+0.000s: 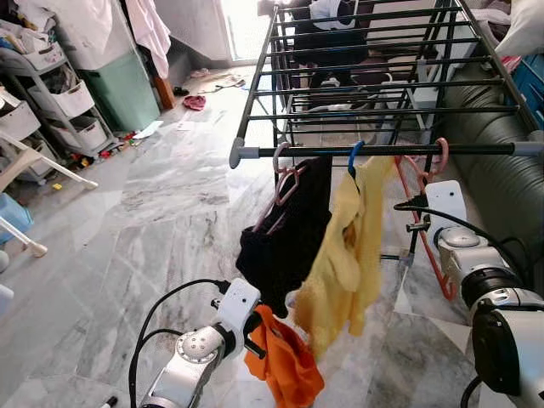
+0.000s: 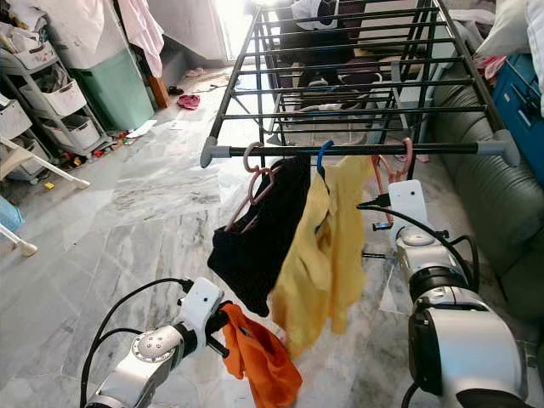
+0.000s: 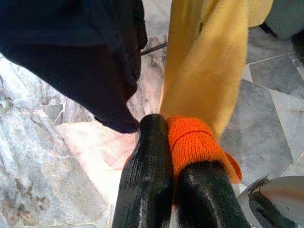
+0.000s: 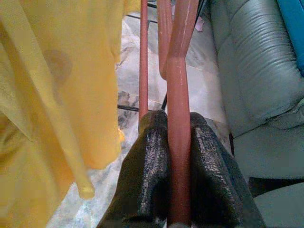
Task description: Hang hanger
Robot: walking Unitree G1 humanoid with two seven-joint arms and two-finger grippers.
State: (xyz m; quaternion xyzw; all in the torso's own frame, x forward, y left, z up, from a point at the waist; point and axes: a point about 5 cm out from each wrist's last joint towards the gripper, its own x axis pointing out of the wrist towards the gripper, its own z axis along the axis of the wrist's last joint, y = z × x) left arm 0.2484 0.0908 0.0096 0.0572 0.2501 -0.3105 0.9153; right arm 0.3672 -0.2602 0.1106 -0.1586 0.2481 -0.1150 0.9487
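From the left eye, a dark metal drying rack (image 1: 374, 150) stands on the grey marble floor (image 1: 153, 221). On its front bar hang a black top on a pink hanger (image 1: 285, 234) and a yellow shirt on a blue hanger (image 1: 344, 255). A thin red plastic hanger (image 1: 425, 229) has its hook over the bar too, so the job looks almost done; I think letting go is what is left.

From the left wrist, the left claw (image 3: 166, 124) is pinched tight on a soft orange cloth (image 3: 192, 142), down low under the clothes.

From the right wrist, the right claw (image 4: 178, 118) is squeezed tight on the red hanger's stem, beside a grey sofa (image 4: 256, 71)
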